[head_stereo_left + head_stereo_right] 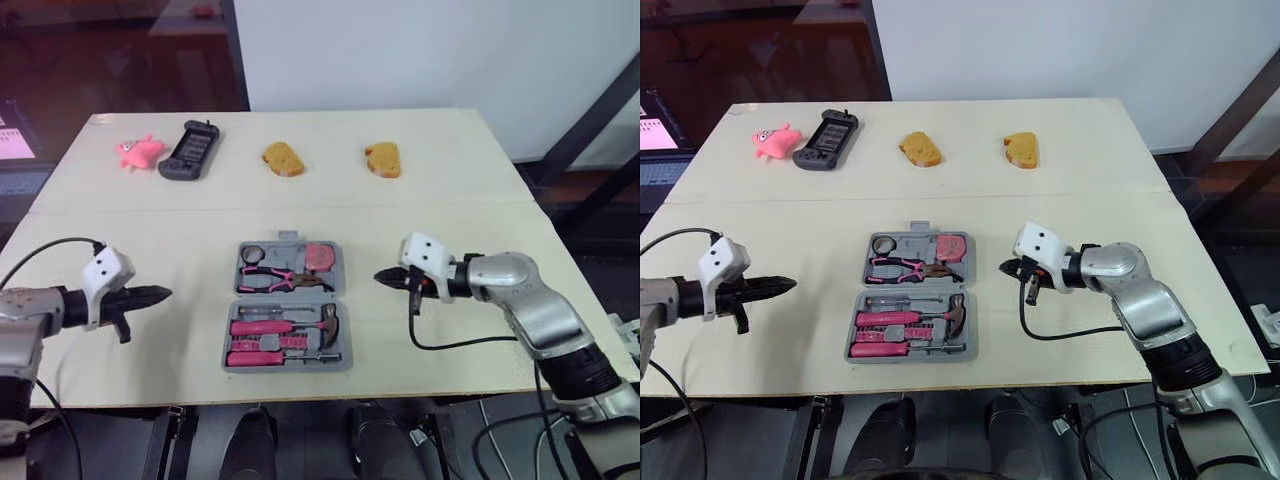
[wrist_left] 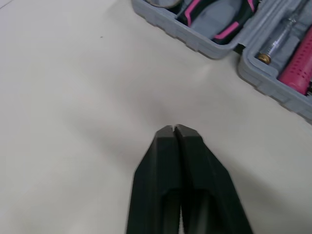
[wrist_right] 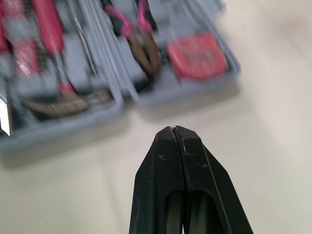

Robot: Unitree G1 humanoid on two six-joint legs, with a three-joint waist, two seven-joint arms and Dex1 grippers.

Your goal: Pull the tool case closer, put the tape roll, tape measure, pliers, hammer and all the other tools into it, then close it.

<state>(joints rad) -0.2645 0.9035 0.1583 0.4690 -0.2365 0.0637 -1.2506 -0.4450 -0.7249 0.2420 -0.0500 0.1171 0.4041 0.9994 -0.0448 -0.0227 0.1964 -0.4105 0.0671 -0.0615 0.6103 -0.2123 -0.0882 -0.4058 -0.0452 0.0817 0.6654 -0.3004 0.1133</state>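
The grey tool case lies open near the table's front edge. Its far half holds the tape roll, pink-handled pliers and pink tape measure. Its near half holds the hammer and pink-handled screwdrivers. My left gripper is shut and empty, left of the case and pointing at it. My right gripper is shut and empty, just right of the case's far half. The right wrist view shows the tape measure and hammer ahead of its fingertips.
At the table's far side lie a pink toy, a black handheld device and two pieces of bread. A black cable loops on the table by my right arm.
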